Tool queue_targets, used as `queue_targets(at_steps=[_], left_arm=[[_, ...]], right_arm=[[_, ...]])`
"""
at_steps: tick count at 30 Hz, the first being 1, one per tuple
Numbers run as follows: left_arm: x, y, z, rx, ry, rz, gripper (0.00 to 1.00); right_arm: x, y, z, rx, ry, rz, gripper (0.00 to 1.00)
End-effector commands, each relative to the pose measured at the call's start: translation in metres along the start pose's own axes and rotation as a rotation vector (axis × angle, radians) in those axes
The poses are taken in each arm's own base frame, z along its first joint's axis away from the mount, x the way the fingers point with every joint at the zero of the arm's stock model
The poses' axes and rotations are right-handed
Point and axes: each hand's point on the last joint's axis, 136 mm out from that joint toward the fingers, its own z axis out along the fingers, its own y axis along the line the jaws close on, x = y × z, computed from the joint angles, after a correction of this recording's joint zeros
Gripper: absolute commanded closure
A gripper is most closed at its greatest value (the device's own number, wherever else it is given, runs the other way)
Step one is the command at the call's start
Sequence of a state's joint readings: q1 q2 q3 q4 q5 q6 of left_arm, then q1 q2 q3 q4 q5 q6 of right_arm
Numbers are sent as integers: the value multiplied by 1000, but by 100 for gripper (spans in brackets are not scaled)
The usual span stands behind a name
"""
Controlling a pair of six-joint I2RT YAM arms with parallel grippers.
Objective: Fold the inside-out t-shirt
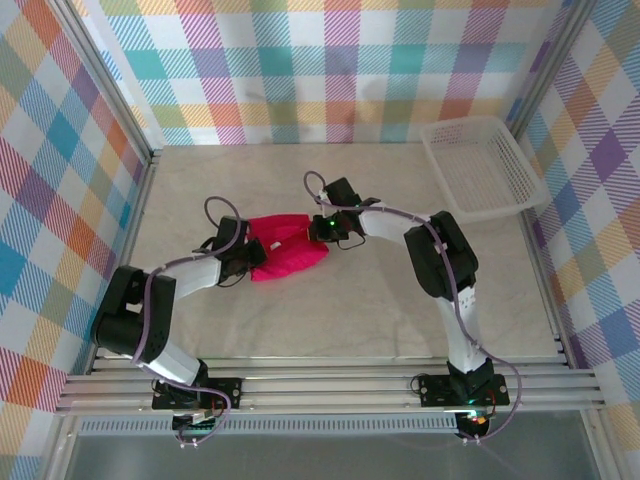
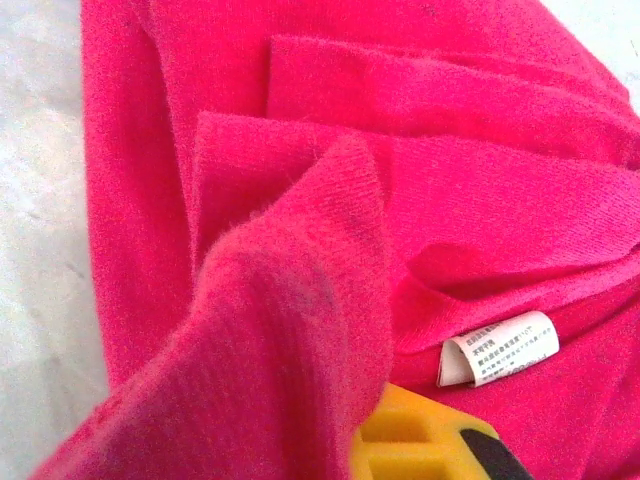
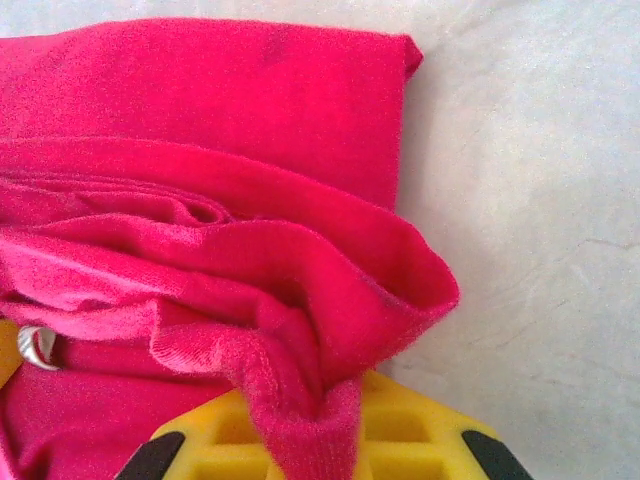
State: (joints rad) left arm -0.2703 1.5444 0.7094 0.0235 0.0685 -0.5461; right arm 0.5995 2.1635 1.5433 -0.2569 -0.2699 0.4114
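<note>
Here left gripper and right gripper each clamp the t-shirt lying between them.

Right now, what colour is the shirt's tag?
White tag on the t-shirt, clearest in left wrist view.

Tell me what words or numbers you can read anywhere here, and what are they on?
On the small white tag of the crimson soft fabric t-shirt: a few rows of tiny dark print, too small and blurred to read.
On the white plastic mesh basket: no writing that I can make out.
No other words, numbers or signs can be read.
</note>
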Motion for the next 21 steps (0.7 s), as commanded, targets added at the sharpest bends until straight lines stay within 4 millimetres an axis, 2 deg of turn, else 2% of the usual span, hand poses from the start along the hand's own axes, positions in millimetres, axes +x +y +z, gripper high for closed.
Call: queue_targets(at_steps=[1, 4, 8, 13, 15, 16, 18, 20, 21], left_arm=[[3, 30, -9, -100, -11, -31, 88], [3, 26, -8, -78, -9, -31, 80], [0, 26, -11, -85, -21, -37, 75], [-8, 43, -27, -184, -57, -88, 68], [-13, 49, -38, -230, -79, -100, 66], [-17, 51, -46, -253, -94, -103, 66], [-20, 56, -61, -302, -107, -100, 66], [-27, 58, -75, -331, -130, -95, 67], [-30, 57, -81, -338, -137, -92, 68]], right_arm=[[-28, 23, -33, -12, -78, -34, 96], [-40, 35, -31, -28, -94, -53, 93], [-47, 38, -11, -44, -79, -47, 93], [-43, 23, 25, -7, 4, -1, 89], [-39, 17, 34, 14, 40, 20, 80], [-37, 15, 35, 24, 54, 25, 75], [-39, 17, 27, 41, 60, 22, 72], [-45, 21, 8, 67, 41, 1, 55], [-48, 24, -1, 79, 32, -12, 50]])
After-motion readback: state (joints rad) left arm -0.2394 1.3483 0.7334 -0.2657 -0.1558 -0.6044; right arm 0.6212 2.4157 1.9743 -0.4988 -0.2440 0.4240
